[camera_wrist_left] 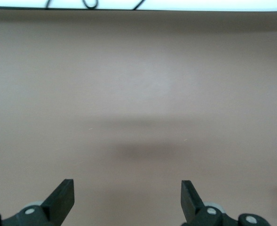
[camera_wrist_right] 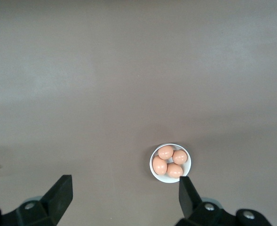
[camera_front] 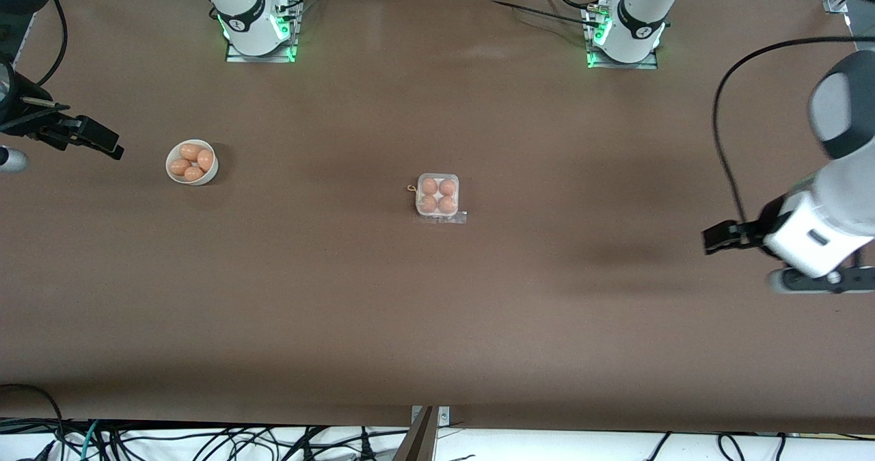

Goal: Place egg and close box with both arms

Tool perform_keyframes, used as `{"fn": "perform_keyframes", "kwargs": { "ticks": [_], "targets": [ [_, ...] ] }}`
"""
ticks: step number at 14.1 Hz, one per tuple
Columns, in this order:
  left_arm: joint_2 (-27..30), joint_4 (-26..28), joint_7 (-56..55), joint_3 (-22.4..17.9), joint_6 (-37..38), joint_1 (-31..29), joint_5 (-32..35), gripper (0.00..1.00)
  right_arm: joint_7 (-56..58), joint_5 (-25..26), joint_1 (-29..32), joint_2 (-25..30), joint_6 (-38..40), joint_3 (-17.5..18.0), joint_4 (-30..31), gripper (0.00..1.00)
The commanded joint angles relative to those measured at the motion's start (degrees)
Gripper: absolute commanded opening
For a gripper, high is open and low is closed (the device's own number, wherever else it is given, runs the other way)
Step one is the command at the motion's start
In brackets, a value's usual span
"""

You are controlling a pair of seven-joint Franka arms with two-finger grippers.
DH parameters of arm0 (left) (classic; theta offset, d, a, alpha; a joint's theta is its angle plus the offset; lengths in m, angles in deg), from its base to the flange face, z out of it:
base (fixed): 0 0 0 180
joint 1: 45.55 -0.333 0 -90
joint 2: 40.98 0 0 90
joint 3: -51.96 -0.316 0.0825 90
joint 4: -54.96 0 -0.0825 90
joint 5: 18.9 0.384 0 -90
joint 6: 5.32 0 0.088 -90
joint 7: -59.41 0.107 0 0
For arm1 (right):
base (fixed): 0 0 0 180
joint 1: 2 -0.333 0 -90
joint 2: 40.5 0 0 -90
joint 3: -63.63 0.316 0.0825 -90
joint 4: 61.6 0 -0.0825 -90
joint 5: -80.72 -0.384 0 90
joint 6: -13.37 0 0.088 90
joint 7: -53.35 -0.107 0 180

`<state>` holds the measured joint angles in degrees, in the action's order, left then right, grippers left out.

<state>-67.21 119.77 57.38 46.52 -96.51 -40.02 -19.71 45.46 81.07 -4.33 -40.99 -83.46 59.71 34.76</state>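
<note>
The box (camera_front: 437, 196) sits mid-table, a small white tray holding several brown eggs (camera_front: 429, 187). Its clear lid appears to lie down over them. My right gripper (camera_front: 109, 146) hangs open and empty above the table at the right arm's end, beside the white bowl. In the right wrist view its open gripper (camera_wrist_right: 124, 195) is over bare table, with the bowl (camera_wrist_right: 152, 160) next to one finger. My left gripper (camera_front: 714, 239) hangs open and empty over bare table at the left arm's end. The left wrist view shows the open gripper (camera_wrist_left: 127, 197) and mostly table. Both grippers are far from the box.
A round white bowl (camera_front: 171, 170) with several loose eggs (camera_front: 191, 152) stands toward the right arm's end. The arm bases (camera_front: 258, 27) (camera_front: 625, 33) stand along the table's back edge. Cables lie along the table edge nearest the front camera.
</note>
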Motion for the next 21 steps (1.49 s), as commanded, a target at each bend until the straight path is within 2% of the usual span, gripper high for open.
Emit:
{"fn": "perform_keyframes", "kwargs": {
  "ticks": [1, 10, 13, 17, 21],
  "targets": [
    [7.3, 8.9, 6.4, 0.7, -0.6, -3.3, 1.3, 1.00, 0.9, 0.4, 0.5, 0.8, -0.1, 0.5, 0.6, 1.00],
    [24.1, 28.9, 6.5, 0.9, -1.4, -3.7, 1.4, 1.00, 0.9, 0.1, 0.5, 0.8, -0.1, 0.5, 0.6, 1.00],
    [27.3, 32.2, 6.4, 0.8, -1.3, -3.7, 1.4, 1.00, 0.9, 0.1, 0.5, 0.7, -0.2, 0.5, 0.6, 1.00],
    [28.9, 34.6, 6.3, 0.9, -1.3, -3.3, 5.4, 1.00, 0.9, 0.0, 0.5, 0.8, -0.1, 0.5, 0.5, 1.00],
    [30.4, 35.6, 6.2, 0.9, 0.1, -3.3, 5.5, 1.00, 0.9, -0.3, 0.5, 0.8, -0.1, 0.5, 0.5, 1.00]
  ]
}}
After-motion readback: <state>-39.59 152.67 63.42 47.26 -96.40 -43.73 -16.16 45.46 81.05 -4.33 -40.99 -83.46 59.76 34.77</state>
